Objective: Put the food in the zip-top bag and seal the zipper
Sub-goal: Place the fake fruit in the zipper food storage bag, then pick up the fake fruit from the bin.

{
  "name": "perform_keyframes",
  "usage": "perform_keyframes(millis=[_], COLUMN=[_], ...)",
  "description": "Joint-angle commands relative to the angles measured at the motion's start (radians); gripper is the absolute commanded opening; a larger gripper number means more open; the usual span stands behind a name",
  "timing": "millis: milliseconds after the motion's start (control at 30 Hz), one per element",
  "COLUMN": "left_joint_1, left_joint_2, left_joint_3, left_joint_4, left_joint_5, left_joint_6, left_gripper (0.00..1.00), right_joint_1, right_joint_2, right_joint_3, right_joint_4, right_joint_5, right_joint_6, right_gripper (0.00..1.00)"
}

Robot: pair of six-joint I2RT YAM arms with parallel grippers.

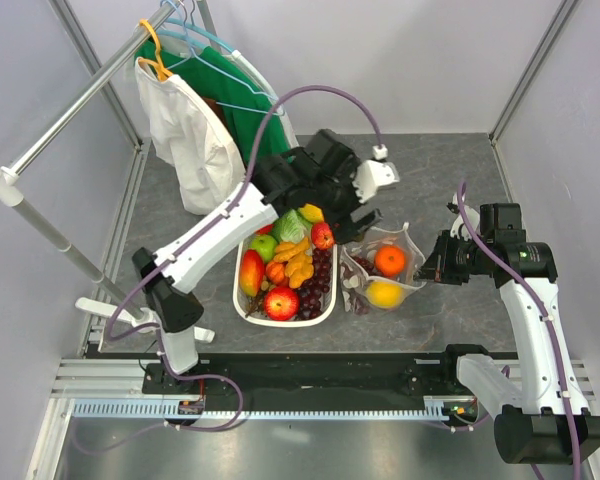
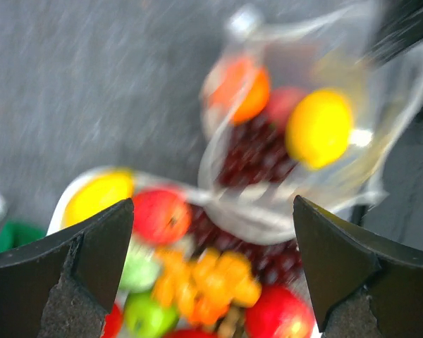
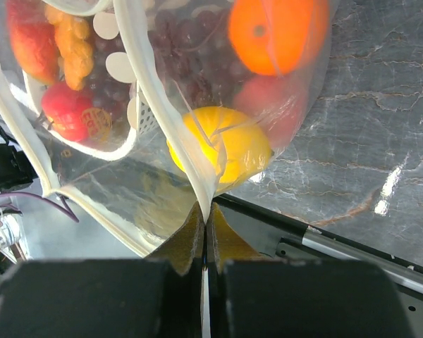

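The clear dotted zip-top bag (image 1: 382, 272) lies right of the basket, its mouth held open. Inside it sit an orange (image 1: 389, 260), a yellow lemon (image 1: 384, 293), a reddish fruit and dark grapes (image 3: 176, 63). My right gripper (image 3: 206, 224) is shut on the bag's mouth edge (image 3: 197, 176) and shows in the top view (image 1: 432, 268) at the bag's right side. My left gripper (image 1: 355, 225) is open and empty, hovering above the gap between basket and bag. Its wrist view is blurred: it shows the red apple (image 2: 158, 215), orange pieces (image 2: 211, 282) and the bag (image 2: 303, 141).
A white slotted oval basket (image 1: 242, 300) left of the bag holds apples (image 1: 281, 302), green pieces (image 1: 290, 227), grapes and yellow fruit. A clothes rail (image 1: 80, 100) with hanging white and green garments (image 1: 195, 130) stands at the back left.
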Motion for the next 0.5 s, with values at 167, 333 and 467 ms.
perform_keyframes(millis=[167, 333, 467], left_joint_1=[0.239, 0.307, 0.327], left_joint_2=[-0.156, -0.122, -0.063], left_joint_3=[-0.344, -0.436, -0.434], left_joint_4=[0.010, 0.001, 0.013], left_joint_5=[-0.268, -0.379, -0.417], left_joint_6=[0.375, 0.581, 0.655], left_gripper=[1.00, 1.00, 1.00], right_joint_1=[-0.006, -0.005, -0.008], right_joint_2=[-0.007, -0.008, -0.013], right_joint_3=[0.033, 0.029, 0.020], right_joint_4=[0.026, 0.026, 0.027], right_joint_5=[-0.017, -0.012, -0.015], right_joint_6=[0.000, 0.002, 0.002], right_gripper=[0.00, 0.00, 0.00])
